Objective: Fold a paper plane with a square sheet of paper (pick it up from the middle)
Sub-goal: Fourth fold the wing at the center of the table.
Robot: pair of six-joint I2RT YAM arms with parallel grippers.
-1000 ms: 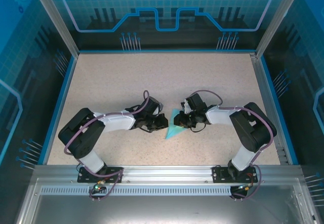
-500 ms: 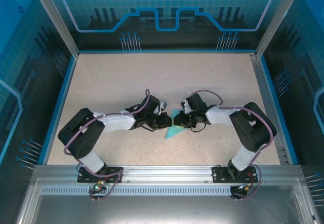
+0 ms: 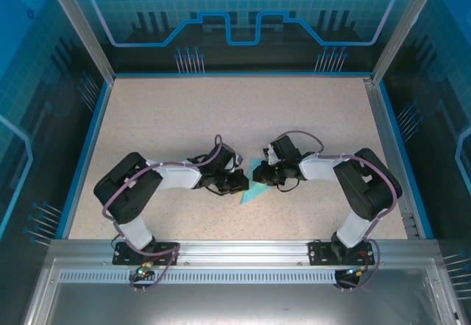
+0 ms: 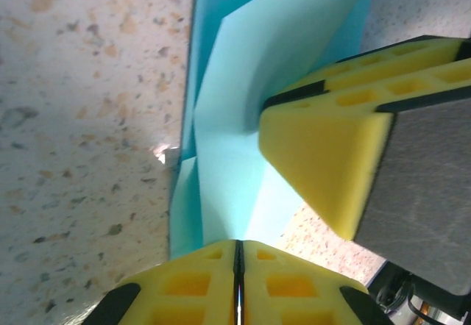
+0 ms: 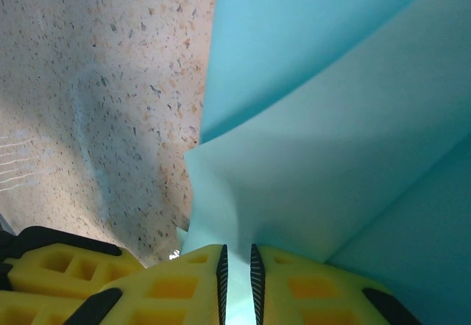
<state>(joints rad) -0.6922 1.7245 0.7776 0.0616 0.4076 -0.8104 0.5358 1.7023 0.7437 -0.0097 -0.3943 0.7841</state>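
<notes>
Left gripper (image 4: 237, 270) has its jaws nearly shut over the folded cyan paper (image 4: 232, 156). Right gripper (image 5: 237, 270) is part open, jaws apart over the paper. Paper sits mid-worktop (image 3: 221, 112) between them. Both arms are bent low, elbows out, wrists pointing inward.

Your top cam looks down from behind the arms (image 3: 324, 167); both wrist cams hug the same paper (image 4: 235, 141) close-up.

Cyan paper plane (image 3: 252, 187), yellow left gripper (image 4: 237, 255), speckled beige table (image 3: 221, 112).
</notes>
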